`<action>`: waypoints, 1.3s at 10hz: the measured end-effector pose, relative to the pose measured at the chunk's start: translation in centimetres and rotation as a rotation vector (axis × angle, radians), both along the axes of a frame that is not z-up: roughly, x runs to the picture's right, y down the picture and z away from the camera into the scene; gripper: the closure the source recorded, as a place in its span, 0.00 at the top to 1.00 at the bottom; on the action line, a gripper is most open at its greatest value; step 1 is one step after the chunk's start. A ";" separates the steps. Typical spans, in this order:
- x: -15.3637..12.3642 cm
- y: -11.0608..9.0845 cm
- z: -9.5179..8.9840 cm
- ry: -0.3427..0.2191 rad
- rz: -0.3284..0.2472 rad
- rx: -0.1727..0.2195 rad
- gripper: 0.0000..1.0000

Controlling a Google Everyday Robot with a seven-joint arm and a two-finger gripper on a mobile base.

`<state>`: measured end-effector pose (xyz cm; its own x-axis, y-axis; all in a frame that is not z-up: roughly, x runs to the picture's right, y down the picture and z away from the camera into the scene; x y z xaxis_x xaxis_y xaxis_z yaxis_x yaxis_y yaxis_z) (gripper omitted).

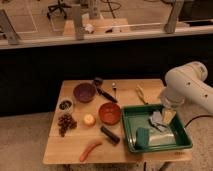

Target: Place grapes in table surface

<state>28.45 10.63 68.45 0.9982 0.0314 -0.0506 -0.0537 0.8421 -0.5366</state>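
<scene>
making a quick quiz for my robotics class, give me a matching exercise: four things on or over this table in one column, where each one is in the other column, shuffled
Things
1. bunch of dark reddish-purple grapes
2. orange carrot-like stick
3. purple round bowl
4. robot's two-finger gripper

Places
A. over the green rectangular tray, at the right
B. left part of the light tan wooden table, beside the small yellow-orange round fruit
C. near the table's front edge
D. towards the table's far edge

Pairs: 1-B, 2-C, 3-D, 4-A
</scene>
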 end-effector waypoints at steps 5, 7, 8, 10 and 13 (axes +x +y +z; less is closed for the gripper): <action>0.0 0.0 0.0 0.000 0.000 0.000 0.80; 0.0 0.0 0.0 0.000 0.000 0.000 0.80; 0.0 0.0 0.0 -0.001 0.000 0.001 0.80; -1.1 -0.5 -0.2 -0.035 -0.035 0.019 0.80; -7.1 -1.1 -1.5 -0.153 -0.163 0.077 0.80</action>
<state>21.36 9.57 66.98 0.9863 -0.1327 0.0978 0.1631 0.8720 -0.4616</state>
